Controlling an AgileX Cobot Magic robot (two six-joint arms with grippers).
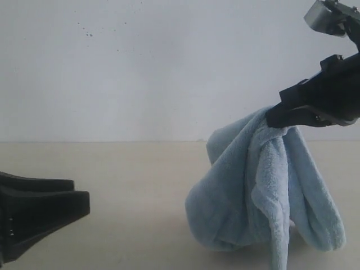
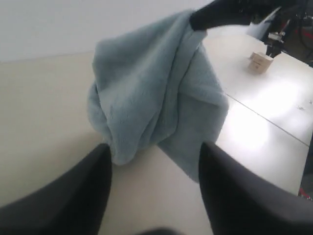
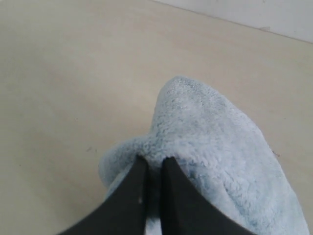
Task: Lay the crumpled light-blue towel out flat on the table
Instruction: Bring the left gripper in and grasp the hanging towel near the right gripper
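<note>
Right gripper (image 1: 274, 117) is up high, pinching the towel (image 1: 253, 191) by its peak; left gripper (image 2: 155, 146) sits low over the table (image 1: 124, 180), jaws spread wide.

No readable text, label, brand or number on towel (image 1: 247, 185), table (image 1: 129, 185) or small block (image 2: 259, 62).

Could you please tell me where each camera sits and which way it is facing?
Exterior view: low, near table height, facing the wall; shows the towel, the left gripper lower left, the right gripper upper right.
Left wrist view: on the left arm, looking out between its open fingers at the towel.
Right wrist view: on the right arm, looking down past its shut fingers at towel and table.
Shared: exterior and left wrist views both show the right gripper pinching the towel's top.
</note>
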